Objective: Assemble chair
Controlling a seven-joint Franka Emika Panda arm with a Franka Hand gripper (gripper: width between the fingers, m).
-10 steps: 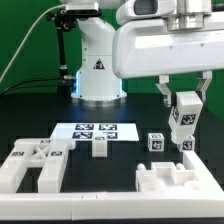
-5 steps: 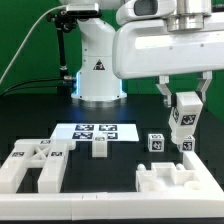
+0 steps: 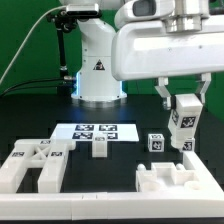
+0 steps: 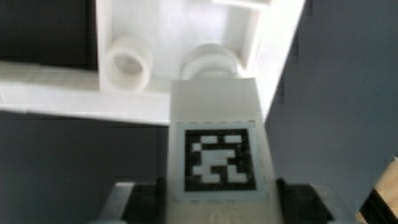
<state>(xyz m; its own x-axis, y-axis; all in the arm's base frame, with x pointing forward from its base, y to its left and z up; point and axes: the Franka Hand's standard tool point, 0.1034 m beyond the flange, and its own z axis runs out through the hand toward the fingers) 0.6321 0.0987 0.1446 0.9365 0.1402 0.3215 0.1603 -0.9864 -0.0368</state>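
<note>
- A Panda arm's claw (image 3: 184, 106), jaws partly closed, grips one tagged white bar (image 3: 183, 125) near its upper end. It holds the bar upright over the far edge of a notched slab (image 3: 168, 182) at the exterior view's right.
- The wrist view looks down the bar (image 4: 217, 150) onto the slab (image 4: 71, 85). Two rounded sockets (image 4: 125, 62) show there, though blurred.
- The step appears to be seating the bar in the slab. Doing it well likely means centring the bar's lower end over one socket, keeping it plumb, then lowering straight down without twisting. Letting go should wait until the bar sits firm.
- Counted on the dark tabletop (image 3: 30, 120): one bar in the claw, one notched slab, two small cubes (image 3: 155, 143) just beside the bar, and one short block (image 3: 100, 148).
- A cluster of pieces (image 3: 35, 165) at the exterior view's left cannot be counted with certainty.
- One marker board (image 3: 95, 129) lies behind the short block.
</note>
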